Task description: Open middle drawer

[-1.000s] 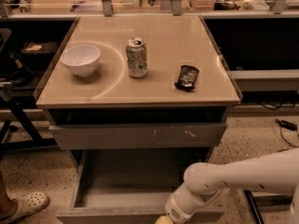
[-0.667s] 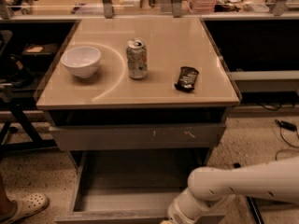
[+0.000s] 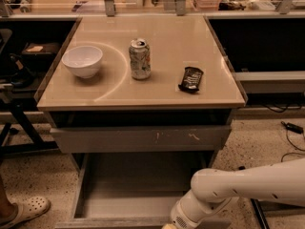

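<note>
The middle drawer (image 3: pixel 136 194) stands pulled out below the table top, and its grey inside shows with nothing in it. Its front edge (image 3: pixel 109 222) lies at the bottom of the view. Above it is the shut grey drawer front with pale scratch marks (image 3: pixel 143 138). My gripper (image 3: pixel 170 224) is at the bottom edge of the view, at the right part of the open drawer's front, and is mostly cut off. The white arm (image 3: pixel 248 185) comes in from the right. The lowest drawer is out of view.
On the tan table top (image 3: pixel 162 92) stand a white bowl (image 3: pixel 82 60), a drink can (image 3: pixel 139 58) and a dark snack bar (image 3: pixel 191 78). A person's foot in a white clog (image 3: pixel 24 211) is at the lower left. Cables (image 3: pixel 290 128) lie on the floor at the right.
My arm and gripper have barely moved. The open drawer's front sits slightly nearer the bottom of the view.
</note>
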Action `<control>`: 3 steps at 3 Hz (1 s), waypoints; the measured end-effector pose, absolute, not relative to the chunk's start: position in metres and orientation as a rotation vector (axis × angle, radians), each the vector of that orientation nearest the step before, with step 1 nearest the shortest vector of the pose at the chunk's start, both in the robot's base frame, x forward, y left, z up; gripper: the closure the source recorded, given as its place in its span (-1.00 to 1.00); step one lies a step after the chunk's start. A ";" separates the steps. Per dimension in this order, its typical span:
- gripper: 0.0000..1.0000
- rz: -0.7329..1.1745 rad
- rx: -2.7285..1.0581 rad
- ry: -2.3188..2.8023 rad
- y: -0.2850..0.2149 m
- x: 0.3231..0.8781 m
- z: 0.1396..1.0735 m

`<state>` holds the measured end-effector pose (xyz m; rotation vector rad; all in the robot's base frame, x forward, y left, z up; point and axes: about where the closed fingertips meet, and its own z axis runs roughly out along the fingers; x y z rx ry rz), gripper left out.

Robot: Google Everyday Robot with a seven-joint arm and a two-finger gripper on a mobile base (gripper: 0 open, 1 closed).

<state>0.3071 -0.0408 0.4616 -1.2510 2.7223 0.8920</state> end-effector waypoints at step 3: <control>-1.00 0.644 -0.684 2.777 -0.168 0.287 0.608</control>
